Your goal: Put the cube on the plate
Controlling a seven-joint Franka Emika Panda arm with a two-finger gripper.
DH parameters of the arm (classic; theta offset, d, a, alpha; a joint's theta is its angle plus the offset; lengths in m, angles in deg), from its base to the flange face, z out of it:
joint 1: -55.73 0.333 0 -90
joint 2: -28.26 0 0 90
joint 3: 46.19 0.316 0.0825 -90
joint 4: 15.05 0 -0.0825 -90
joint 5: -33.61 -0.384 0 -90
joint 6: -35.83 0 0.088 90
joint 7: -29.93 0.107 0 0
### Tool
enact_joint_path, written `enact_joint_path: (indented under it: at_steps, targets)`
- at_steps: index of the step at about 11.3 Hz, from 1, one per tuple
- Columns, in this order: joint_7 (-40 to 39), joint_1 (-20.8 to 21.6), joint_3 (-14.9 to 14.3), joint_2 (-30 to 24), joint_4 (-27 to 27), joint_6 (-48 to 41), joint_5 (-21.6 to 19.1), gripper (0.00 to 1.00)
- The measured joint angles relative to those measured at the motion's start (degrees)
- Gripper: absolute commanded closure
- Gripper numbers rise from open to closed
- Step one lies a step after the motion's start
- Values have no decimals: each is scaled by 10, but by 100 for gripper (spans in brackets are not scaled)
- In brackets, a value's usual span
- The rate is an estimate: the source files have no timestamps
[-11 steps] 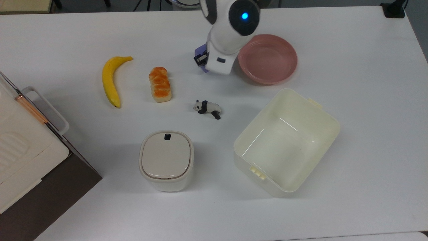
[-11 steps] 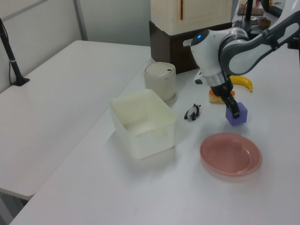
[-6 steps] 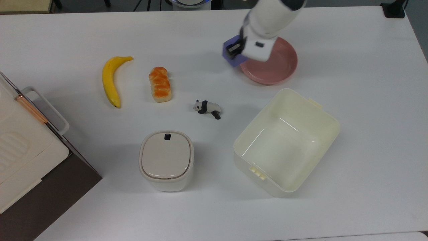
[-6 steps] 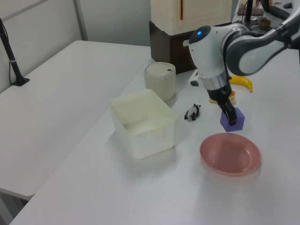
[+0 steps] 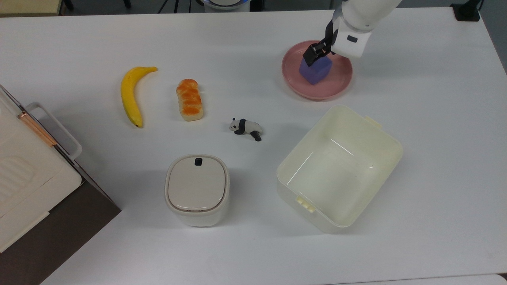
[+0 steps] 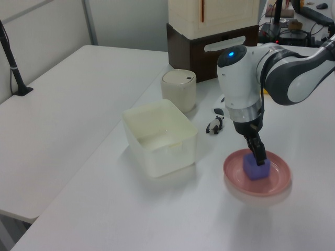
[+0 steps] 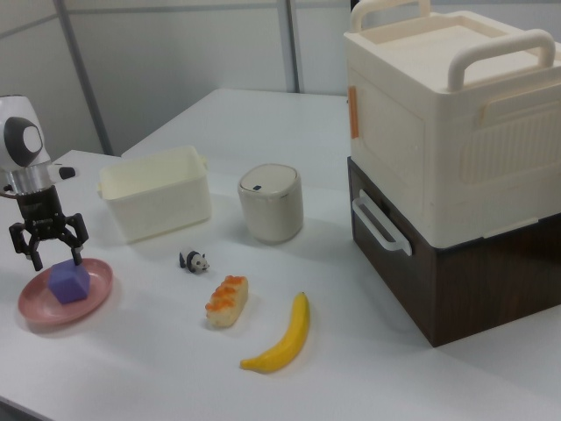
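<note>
No text, label, brand, number or sign can be read anywhere in these views. The stacked cream storage box (image 7: 447,114), the lidded cream bin (image 5: 197,190) and the cream tub (image 5: 380,166) all carry plain surfaces.

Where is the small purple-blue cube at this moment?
The small purple-blue cube sits inside the round dusty-pink plate near the top view's upper right, directly under the gripper, whose fingers are spread open above it.
</note>
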Motion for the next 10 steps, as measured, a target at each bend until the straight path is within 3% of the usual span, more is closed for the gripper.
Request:
enact_joint_path:
  at_steps: [4,8,10]
  targets:
    - [12,-6,-8,1,-12,0,1,0]
    - [14,-56,-73,-11,-109,-75,2,0]
    - [14,-66,-126,-39,-137,-90,2,0]
